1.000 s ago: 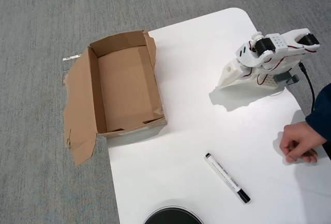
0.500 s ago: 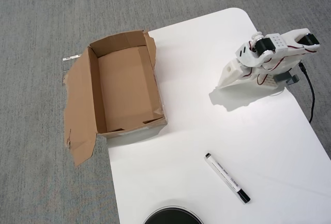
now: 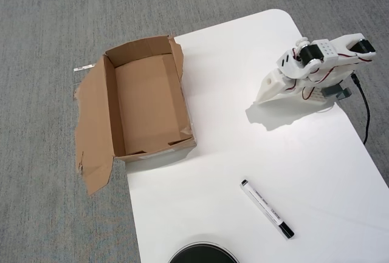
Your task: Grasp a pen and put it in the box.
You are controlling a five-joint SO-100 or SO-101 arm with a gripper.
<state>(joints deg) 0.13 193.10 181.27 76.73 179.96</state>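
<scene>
Grey carpet surrounds a white table (image 3: 213, 153); the pen (image 3: 266, 208) lies ungrasped, box (image 3: 109, 102) empty. Gripper (image 3: 264, 96) folded away, jaws unreadable. Nothing done yet.

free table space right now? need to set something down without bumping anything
Widest bare patch: between the box, the folded arm and the pen. Also free: the strip right of the pen, under the cable. Tighter: the bottom edge, between the pen and a dark round object.
</scene>
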